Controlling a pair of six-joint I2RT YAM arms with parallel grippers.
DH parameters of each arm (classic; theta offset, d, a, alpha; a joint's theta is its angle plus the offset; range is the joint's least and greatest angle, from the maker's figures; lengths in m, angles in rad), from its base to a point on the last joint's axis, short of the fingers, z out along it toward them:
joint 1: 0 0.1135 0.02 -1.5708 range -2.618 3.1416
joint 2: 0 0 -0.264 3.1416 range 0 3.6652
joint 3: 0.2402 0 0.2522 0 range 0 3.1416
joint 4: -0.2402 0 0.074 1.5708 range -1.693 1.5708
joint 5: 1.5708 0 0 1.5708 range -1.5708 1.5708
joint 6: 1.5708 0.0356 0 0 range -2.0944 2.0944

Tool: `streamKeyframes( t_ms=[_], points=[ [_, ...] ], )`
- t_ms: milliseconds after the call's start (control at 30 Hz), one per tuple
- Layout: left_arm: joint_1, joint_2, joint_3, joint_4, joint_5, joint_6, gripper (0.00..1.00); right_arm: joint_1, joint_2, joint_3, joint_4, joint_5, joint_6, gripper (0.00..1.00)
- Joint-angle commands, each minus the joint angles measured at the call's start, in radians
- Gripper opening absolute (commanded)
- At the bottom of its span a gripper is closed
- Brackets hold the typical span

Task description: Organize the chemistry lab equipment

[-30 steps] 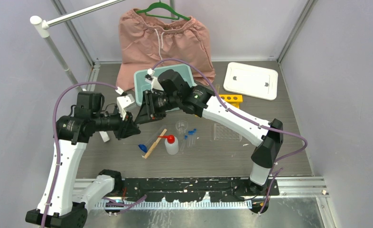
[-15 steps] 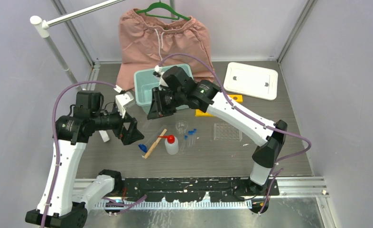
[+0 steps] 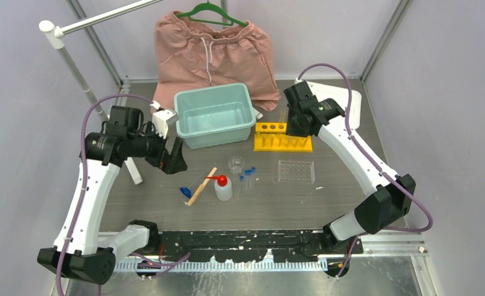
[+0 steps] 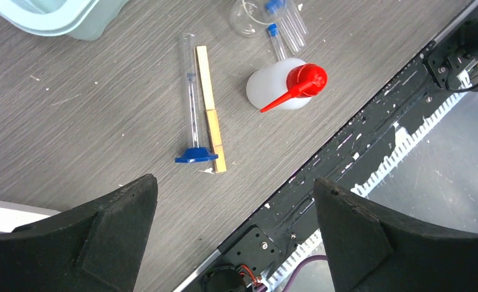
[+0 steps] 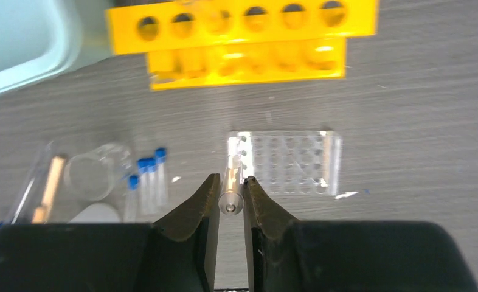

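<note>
My left fingers (image 4: 118,222) have let go and hang wide open at frame left. The right fingers (image 5: 201,210), clenched on a clear tube (image 5: 233,167), have swung over the yellow rack (image 3: 283,142) at upper right. Handover done, I judge; racking comes next.

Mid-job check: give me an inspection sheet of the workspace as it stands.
Surface: grey wood-grain table, white flecks.
Job's things: yellow rack, clear rack, squeeze bottle, beaker, blue-capped tubes, wooden stick, blue-based cylinder, all on the table.
Clutter: teal bin, white lid, pink shorts.
Grippers: left gripper open, empty; right gripper shut on clear tube.
Cables: purple cable looping off each arm.
Surroundings: pale lavender walls, metal rail.
</note>
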Motion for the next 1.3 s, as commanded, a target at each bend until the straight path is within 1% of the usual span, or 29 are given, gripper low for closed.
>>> streamKeyframes(
  t_ms=[0,100,233,500,867,1267],
  points=[
    [0.002,0.004,0.044,0.022,-0.054,-0.056,1.0,-0.07,-0.008,-0.04,0.067,0.129,-0.023,0.0],
    [0.002,0.005,0.04,0.028,-0.056,-0.066,1.0,-0.098,0.034,-0.044,0.104,0.173,-0.03,0.0],
    [0.002,0.004,0.035,0.027,-0.06,-0.065,1.0,-0.129,0.1,-0.033,0.138,0.196,-0.033,0.0],
    [0.002,0.004,0.033,0.027,-0.058,-0.061,1.0,-0.157,0.187,-0.002,0.16,0.172,-0.038,0.0],
    [0.002,0.005,0.031,0.019,-0.052,-0.055,1.0,-0.162,0.173,-0.057,0.215,0.156,-0.031,0.0],
    [0.002,-0.005,0.027,0.02,-0.047,-0.053,1.0,-0.17,0.189,-0.069,0.226,0.154,-0.031,0.0]
  ],
)
